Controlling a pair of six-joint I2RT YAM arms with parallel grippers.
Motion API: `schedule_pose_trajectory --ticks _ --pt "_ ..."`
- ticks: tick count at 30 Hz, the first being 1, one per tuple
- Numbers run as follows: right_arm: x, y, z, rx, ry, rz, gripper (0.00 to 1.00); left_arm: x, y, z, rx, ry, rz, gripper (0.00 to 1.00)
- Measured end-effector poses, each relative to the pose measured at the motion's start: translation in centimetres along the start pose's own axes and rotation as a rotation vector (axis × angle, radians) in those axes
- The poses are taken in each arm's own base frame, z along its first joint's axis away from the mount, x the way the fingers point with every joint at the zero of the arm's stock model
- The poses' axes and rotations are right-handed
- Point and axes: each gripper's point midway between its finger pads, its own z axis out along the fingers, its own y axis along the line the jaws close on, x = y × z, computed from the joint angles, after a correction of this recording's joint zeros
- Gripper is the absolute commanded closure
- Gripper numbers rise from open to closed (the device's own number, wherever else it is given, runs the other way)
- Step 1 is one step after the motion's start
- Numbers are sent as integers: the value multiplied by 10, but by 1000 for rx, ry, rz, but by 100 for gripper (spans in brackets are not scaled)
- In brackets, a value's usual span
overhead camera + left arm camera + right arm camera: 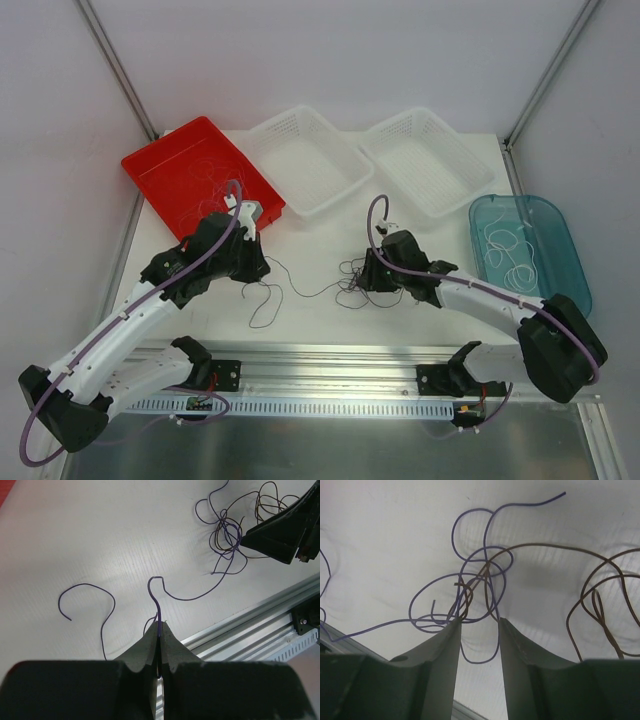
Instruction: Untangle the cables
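A knot of thin purple and brown cables (352, 283) lies on the white table between the arms. One purple cable (310, 292) runs from it leftward to my left gripper (262, 268). In the left wrist view that gripper (159, 625) is shut on the purple cable (158, 605), pinched at the fingertips, and the knot (227, 532) lies far right. My right gripper (366, 277) sits at the knot's right edge. In its wrist view the gripper (479, 622) stands open, a purple loop (480, 660) hanging loose between its fingers, with the purple-brown knot (480, 577) just ahead.
A red tray (150, 165) with faint cables stands at back left, two white baskets (310, 160) (428, 160) behind, and a teal tray (570, 250) holding white cables (510, 255) at right. An aluminium rail (330, 365) runs along the near edge. Brown loops (600, 605) spread right of the knot.
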Motion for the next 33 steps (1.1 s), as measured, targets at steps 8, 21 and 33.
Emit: schedule_pose_trajectory --ticks 8,21,33 --pt "-10 5 6 -15 -48 48 63 1 -1 0 4 3 0 100" --pt "-15 19 19 -16 -34 38 66 9 -1 4 16 26 -1 100" --pt "1 -1 47 90 22 37 96 15 5 6 -1 38 -2 100"
